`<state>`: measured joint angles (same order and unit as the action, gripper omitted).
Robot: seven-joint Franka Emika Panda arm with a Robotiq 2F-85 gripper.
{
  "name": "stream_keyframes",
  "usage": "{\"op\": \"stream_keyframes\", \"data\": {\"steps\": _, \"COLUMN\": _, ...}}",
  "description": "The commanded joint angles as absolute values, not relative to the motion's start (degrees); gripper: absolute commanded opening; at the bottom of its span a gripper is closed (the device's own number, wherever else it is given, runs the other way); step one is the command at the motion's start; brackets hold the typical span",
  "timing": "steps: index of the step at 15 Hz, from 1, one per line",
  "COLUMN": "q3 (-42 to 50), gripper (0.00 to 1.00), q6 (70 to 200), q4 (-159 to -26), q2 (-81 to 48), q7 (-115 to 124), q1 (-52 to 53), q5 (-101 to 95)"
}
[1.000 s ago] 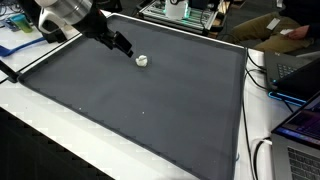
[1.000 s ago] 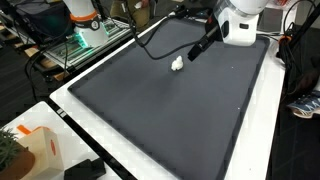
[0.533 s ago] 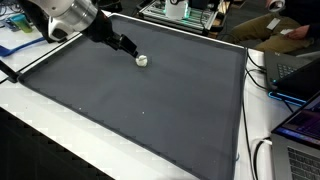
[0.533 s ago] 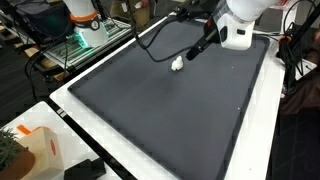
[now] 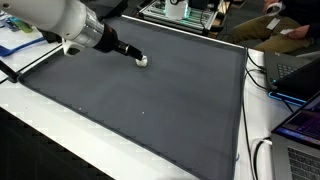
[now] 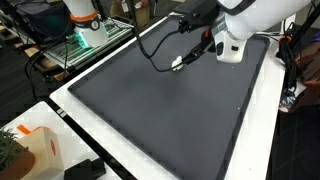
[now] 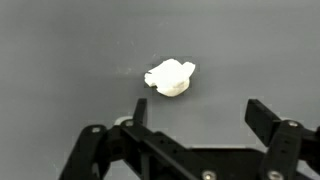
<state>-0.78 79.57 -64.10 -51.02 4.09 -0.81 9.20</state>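
From the remote console I have the gripper (image 7: 200, 112) low over the dark grey tabletop (image 5: 150, 110), released, its two black fingers (image 7: 140, 112) standing wide apart in the wrist view with nothing clasped between them. The small white lump (image 7: 171, 77) lies on the mat just ahead of the fingertips, nearer the one on the picture's left, and is not touching either. What the lump is I cannot tell: it is pale, rounded and irregular, with a notch on one side. In both exterior views it is small, showing as a bright speck (image 5: 143, 61) at the gripper (image 5: 132, 55) tip and, from the opposite corner, as a white lump beside the fingertips (image 6: 187, 59). The arm's white body fills a corner of each exterior view and is cut off by the frame. A black cable (image 6: 150, 52) loops across the far part of the mat. A laptop (image 5: 303, 130) is cropped at the edge.
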Motion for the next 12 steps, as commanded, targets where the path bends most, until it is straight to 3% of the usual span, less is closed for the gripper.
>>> {"op": "stream_keyframes", "data": {"steps": 1, "q3": -1.24, "gripper": 1.0, "q6": 75.15, "q4": -57.32, "q2": -55.57, "q7": 3.85, "q1": -1.29, "q5": 9.37}}
{"op": "stream_keyframes", "data": {"steps": 7, "q3": -1.01, "gripper": 1.0, "q6": 74.53, "q4": -55.84, "q2": -55.53, "q7": 6.38, "q1": -1.06, "q5": 10.15}}
{"op": "stream_keyframes", "data": {"steps": 12, "q3": -0.62, "gripper": 1.0, "q6": 82.49, "q4": -70.71, "q2": -42.29, "q7": 11.79, "q1": 2.0, "q5": 9.87}}
